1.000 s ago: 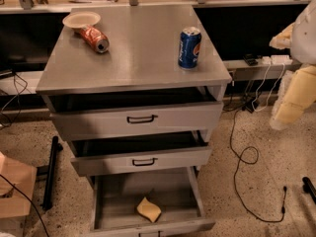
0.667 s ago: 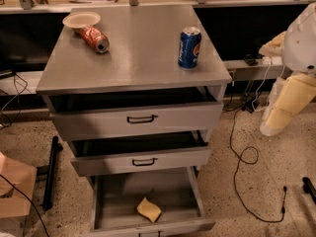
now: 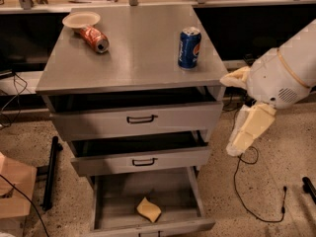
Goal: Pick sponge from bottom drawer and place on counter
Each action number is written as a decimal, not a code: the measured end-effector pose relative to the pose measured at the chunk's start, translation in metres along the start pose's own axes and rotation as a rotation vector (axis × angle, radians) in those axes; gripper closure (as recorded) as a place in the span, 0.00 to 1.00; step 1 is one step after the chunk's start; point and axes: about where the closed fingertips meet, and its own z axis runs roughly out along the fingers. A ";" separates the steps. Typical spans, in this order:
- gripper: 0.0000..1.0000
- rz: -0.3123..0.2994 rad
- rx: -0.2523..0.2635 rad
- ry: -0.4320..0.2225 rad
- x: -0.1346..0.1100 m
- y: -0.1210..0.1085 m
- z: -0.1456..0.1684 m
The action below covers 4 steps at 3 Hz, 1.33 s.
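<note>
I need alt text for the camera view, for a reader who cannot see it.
A pale-yellow sponge lies in the open bottom drawer of a grey cabinet, while the robot's claw hangs right of the cabinet. On the counter are an upright blue can, a tipped red can and a plate.

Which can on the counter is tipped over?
The red can beside the plate, back-left on the counter; the blue can stands upright. The hand hangs right of the cabinet.
</note>
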 end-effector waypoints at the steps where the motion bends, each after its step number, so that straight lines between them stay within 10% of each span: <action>1: 0.00 -0.010 -0.084 -0.122 0.000 -0.004 0.062; 4: 0.00 -0.021 -0.204 -0.284 0.000 0.009 0.122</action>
